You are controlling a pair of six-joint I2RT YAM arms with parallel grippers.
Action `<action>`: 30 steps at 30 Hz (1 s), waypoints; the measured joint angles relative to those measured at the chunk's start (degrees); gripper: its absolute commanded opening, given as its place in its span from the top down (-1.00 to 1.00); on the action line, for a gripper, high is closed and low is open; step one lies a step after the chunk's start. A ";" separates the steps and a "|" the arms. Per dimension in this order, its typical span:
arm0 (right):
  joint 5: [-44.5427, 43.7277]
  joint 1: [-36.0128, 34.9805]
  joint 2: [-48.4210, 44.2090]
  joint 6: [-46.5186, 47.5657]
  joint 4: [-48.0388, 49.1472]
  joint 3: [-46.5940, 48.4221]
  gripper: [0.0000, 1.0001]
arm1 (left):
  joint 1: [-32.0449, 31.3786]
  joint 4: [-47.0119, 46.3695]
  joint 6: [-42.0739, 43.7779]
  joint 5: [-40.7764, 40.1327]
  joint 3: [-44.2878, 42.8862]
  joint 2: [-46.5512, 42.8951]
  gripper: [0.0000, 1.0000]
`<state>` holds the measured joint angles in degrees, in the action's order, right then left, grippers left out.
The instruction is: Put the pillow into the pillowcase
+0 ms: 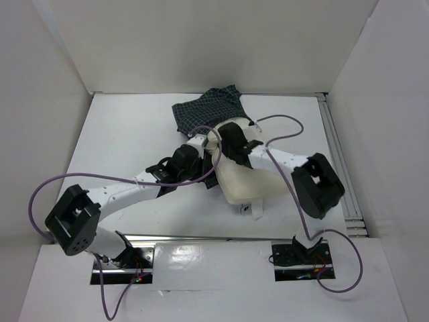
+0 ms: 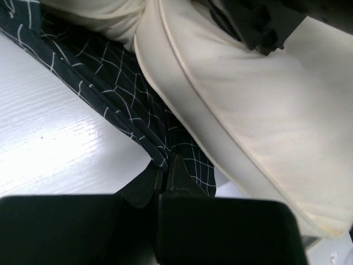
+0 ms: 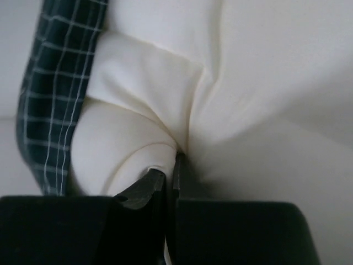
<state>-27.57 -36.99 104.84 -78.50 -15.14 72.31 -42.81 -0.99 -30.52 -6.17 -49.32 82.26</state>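
The pillowcase is clamped by the left gripper, the pillow by the right gripper; the pillowcase may be pulled free by hard pushing.

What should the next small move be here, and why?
Probably the right gripper should push the pillow toward the pillowcase opening. It is shut on a pillow fold, the left gripper is shut on the case's edge, and in the top view most of the pillow lies outside.
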 measured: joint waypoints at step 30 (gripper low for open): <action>16.50 -2.58 -3.43 23.78 72.15 -28.72 1.00 | -10.99 21.18 -1.64 -1.75 -3.06 -11.93 -1.00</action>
<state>-11.07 -39.57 101.41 -54.72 57.01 43.59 -53.80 20.18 -32.16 -7.92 -52.38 70.32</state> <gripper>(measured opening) 0.053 0.999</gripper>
